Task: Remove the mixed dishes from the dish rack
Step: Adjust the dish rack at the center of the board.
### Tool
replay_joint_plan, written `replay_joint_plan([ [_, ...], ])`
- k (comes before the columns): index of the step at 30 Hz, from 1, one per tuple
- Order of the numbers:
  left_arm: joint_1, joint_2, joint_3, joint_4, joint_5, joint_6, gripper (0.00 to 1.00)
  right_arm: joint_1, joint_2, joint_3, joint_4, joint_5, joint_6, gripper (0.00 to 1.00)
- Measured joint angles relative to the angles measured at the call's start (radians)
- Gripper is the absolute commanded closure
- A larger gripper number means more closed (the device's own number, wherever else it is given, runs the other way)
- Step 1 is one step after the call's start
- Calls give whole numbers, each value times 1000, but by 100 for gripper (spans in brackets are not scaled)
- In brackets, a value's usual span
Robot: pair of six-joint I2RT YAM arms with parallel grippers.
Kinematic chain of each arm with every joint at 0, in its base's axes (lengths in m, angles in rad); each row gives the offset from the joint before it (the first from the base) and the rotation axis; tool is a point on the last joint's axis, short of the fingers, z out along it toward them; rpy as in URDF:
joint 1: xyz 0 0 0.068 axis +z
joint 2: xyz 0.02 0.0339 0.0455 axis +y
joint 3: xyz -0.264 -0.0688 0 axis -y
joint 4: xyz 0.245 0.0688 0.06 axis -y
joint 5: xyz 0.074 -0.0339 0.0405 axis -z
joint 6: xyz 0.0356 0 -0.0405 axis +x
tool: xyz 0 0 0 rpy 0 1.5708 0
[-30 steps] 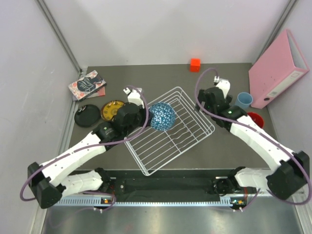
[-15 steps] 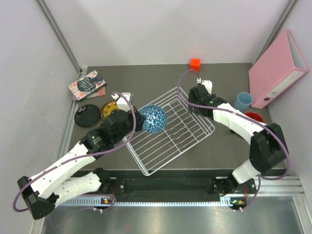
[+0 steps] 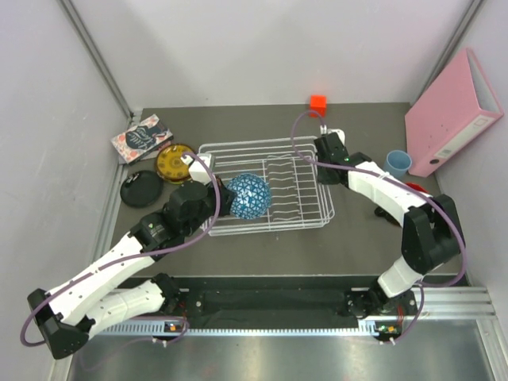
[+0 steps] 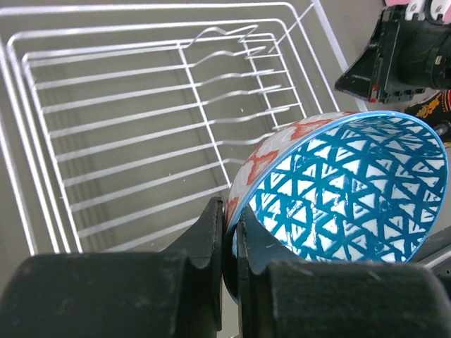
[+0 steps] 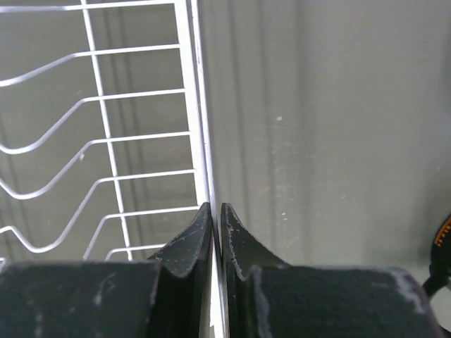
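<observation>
The blue patterned bowl (image 3: 248, 196) (image 4: 345, 190) hangs tilted over the left part of the white wire dish rack (image 3: 262, 144) (image 4: 141, 8). My left gripper (image 3: 225, 196) (image 4: 231, 211) is shut on the bowl's rim, one finger inside and one outside. My right gripper (image 3: 325, 171) (image 5: 216, 210) is shut on the dish rack's right rim wire (image 5: 194, 105). No other dish lies in the rack. A yellow plate (image 3: 173, 161) and a black plate (image 3: 141, 189) lie on the table left of it. A light blue cup (image 3: 397, 163) stands to its right.
An orange-red cube (image 3: 317, 104) sits behind the rack. A pink binder (image 3: 452, 111) leans at the back right. A book (image 3: 141, 136) lies at the back left. Something red (image 3: 413, 188) shows partly behind my right arm.
The right gripper came to the rack's right rim and shut on it. The rack swung from diagonal to square with the table. The left gripper kept the bowl and shifted slightly left.
</observation>
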State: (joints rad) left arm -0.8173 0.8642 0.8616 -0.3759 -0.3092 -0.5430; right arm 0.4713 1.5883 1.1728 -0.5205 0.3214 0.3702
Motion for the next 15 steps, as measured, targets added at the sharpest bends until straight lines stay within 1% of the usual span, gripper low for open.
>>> replay_joint_plan([
  [8, 0, 30, 0, 2, 10, -4, 100, -72, -30, -27, -8, 26, 28, 100],
  [15, 0, 49, 0, 2, 9, -5, 100, -137, -35, -34, 0, 13, 42, 100],
])
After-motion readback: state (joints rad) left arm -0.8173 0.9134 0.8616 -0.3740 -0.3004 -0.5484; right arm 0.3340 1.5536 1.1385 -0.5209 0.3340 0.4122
